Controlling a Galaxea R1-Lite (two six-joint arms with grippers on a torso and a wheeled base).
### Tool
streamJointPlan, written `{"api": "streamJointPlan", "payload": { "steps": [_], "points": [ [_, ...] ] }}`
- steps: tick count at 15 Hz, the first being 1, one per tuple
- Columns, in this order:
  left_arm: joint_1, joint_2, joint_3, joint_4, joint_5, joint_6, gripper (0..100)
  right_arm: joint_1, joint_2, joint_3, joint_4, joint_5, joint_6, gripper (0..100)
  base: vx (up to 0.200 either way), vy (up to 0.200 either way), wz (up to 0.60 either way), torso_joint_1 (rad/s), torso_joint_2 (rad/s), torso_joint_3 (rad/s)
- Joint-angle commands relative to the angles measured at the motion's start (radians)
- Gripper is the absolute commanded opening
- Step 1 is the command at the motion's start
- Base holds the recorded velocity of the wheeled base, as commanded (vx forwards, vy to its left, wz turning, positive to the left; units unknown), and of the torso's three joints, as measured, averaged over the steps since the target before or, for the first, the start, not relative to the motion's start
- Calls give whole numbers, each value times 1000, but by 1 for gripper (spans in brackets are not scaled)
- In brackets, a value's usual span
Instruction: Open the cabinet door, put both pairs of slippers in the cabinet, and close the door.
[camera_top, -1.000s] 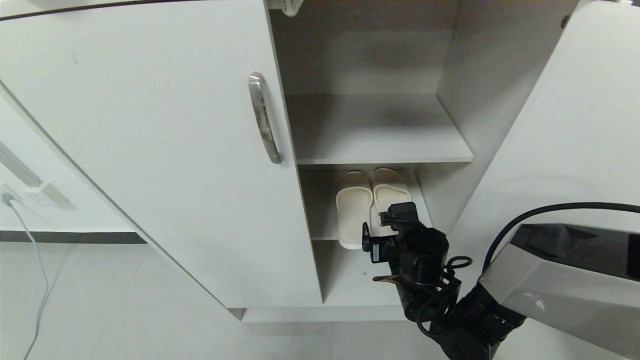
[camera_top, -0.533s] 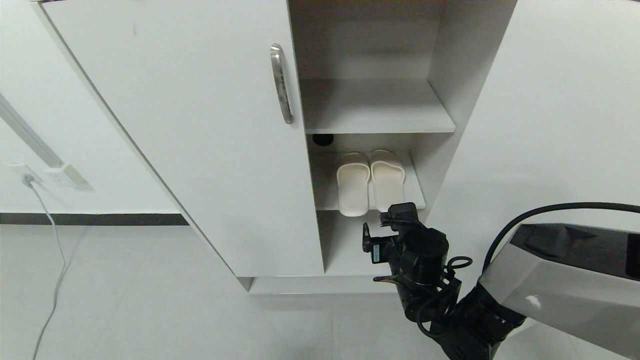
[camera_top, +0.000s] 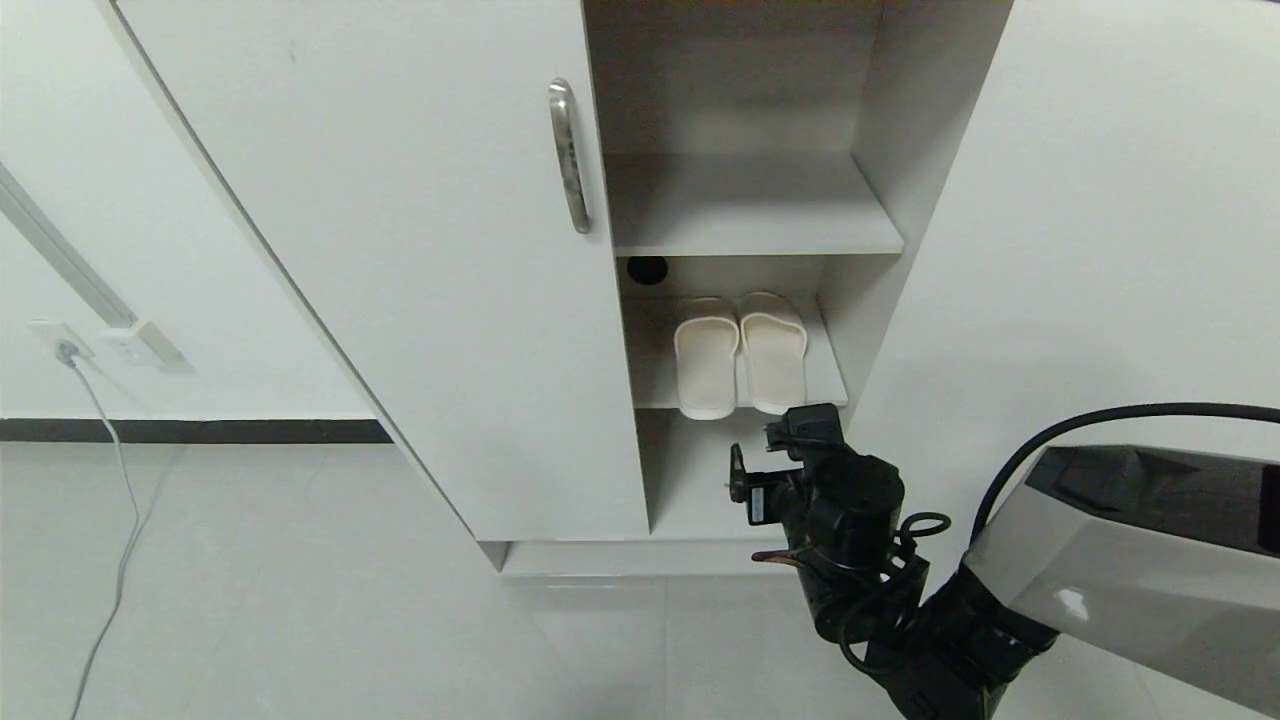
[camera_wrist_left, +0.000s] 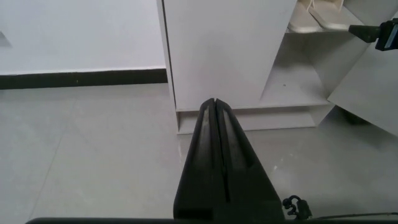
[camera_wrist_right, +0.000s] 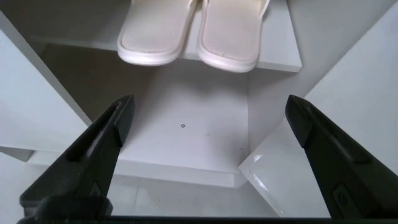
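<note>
Slippers (camera_top: 740, 352) (camera_wrist_right: 186, 28), one cream pair, lie side by side on the middle shelf (camera_top: 828, 385) of the cabinet (camera_top: 880, 150), their near ends just over its front edge. The upper shelf (camera_top: 750, 205) and the bottom compartment (camera_top: 695, 490) are bare. The right door (camera_top: 1100, 250) stands swung open. The left door (camera_top: 400, 250), with its metal handle (camera_top: 569, 155), is closed.

The right gripper (camera_top: 770, 445) (camera_wrist_right: 210, 104) hangs before the bottom compartment, below the slippers and apart from them, its claw spread wide. The left gripper (camera_wrist_left: 214, 106) is pressed closed with nothing in it, over the floor (camera_top: 300, 600) in front of the cabinet.

The floor is pale grey tile. A white wall with a dark baseboard (camera_top: 180, 431) runs to the left, where a cable (camera_top: 120, 520) drops from a socket (camera_top: 62, 350).

Since a second ago the whole head view has shifted, so the camera has moved. More floor now shows, and the cabinet looks farther off. The slippers lie as before. The right gripper showed over their near ends then and now shows mostly under the shelf edge.
</note>
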Motion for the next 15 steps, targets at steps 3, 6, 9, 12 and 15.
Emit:
{"api": "streamJointPlan", "payload": {
  "steps": [3,6,9,12,15],
  "points": [
    [0,1,0,0,1,-1,0,2,1,3,-2,0,0,100,0,0,0,0,0,0],
    [0,1,0,0,-1,1,0,4,1,8,-16,0,-2,100,0,0,0,2,1,162],
    [0,1,0,0,-1,1,0,6,3,9,-22,0,-6,100,0,0,0,4,-1,198],
    [0,1,0,0,-1,10,0,4,4,9,-28,0,-8,100,0,0,0,2,1,178],
    [0,1,0,0,-1,8,0,4,3,9,-39,0,-8,100,0,0,0,0,0,0]
  ]
}}
